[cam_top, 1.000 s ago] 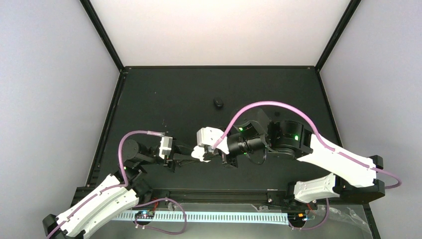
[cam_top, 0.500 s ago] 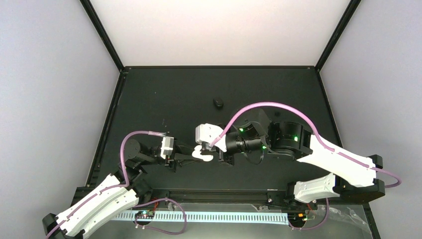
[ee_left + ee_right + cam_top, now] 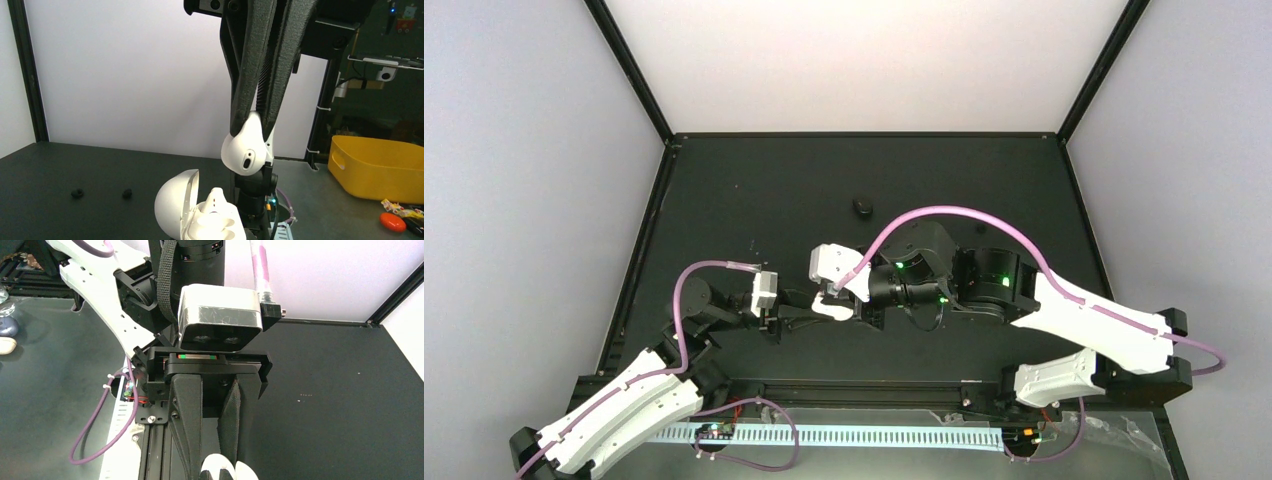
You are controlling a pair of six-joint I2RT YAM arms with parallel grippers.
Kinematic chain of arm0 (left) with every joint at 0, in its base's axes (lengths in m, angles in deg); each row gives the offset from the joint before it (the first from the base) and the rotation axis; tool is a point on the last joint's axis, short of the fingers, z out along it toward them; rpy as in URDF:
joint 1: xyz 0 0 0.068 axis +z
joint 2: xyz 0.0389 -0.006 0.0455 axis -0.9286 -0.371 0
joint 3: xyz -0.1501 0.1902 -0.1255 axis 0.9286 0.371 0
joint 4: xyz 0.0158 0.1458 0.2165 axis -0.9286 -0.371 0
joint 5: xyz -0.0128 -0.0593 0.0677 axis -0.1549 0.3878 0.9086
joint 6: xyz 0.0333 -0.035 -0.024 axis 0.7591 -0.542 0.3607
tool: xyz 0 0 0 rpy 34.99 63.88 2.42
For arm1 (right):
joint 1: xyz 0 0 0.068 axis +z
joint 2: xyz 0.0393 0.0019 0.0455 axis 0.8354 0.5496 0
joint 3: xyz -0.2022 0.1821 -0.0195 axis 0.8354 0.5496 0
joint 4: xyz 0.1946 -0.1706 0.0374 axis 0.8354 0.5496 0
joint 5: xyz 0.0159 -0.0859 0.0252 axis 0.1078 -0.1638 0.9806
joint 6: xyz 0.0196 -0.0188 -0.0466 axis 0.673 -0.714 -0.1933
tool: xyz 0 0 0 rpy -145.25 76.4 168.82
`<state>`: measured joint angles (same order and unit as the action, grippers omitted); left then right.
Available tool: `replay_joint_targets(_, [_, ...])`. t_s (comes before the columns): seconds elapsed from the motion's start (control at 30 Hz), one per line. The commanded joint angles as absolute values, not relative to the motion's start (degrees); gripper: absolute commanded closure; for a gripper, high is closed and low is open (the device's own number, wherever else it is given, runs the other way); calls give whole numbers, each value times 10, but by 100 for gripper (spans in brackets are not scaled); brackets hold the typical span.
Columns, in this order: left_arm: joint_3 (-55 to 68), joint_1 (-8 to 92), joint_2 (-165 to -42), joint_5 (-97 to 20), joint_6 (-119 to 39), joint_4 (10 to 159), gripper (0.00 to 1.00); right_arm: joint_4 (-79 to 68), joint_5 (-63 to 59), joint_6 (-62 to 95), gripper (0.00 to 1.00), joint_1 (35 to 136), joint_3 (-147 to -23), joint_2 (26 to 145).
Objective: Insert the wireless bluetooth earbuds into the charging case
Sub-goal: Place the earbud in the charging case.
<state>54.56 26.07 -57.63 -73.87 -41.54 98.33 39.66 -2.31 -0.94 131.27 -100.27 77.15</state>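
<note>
1. Pinching an earbud [image 3: 247, 150] between fingers closed almost to touching, the left end effector [image 3: 255, 124] hangs over the open case [image 3: 212, 227]. The bud is clear of the case, above it and off to the side away from the lid [image 3: 175, 204].
2. The right end effector [image 3: 214, 460] is closed narrowly on the case and presents it with the lid swung back. In the right wrist view only a white edge shows at its fingertips.
3. A second bud [image 3: 216, 196] seems to stand in the case already, so one well is probably left to fill.
4. Risk, offset: coming straight down from here, the bud would likely meet the case rim rather than the free well and jam or skid off.
5. Risk, grip: the pads hold a glossy, rounded shell. Any side push at contact could twist the bud or squeeze it out onto the surface [image 3: 754, 200], where it would roll.
6. Risk, orientation: I cannot tell which end leads. If the stem is not lined up with the well, pressing harder only levers the case in the right fingers.
7. Risk, neighbours: the left fingers flank the bud closely and could knock the lid or the seated bud on the way down.
</note>
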Motion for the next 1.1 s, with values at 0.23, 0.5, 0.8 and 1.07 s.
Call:
replay_joint_targets(0.23, [529,257,-570,-731,-407,983,98,398,-49,2,99,1320,-993,786])
replay_joint_targets(0.5, [528,257,-567,-726,-404,981,99,400,-63,7,99,1322,-984,783])
replay_joint_targets(0.8, [528,257,-566,-723,-404,981,99,399,-72,11,99,1322,-974,781])
replay_joint_targets(1.07, [529,257,-565,-720,-405,980,99,396,-75,14,99,1323,-972,784])
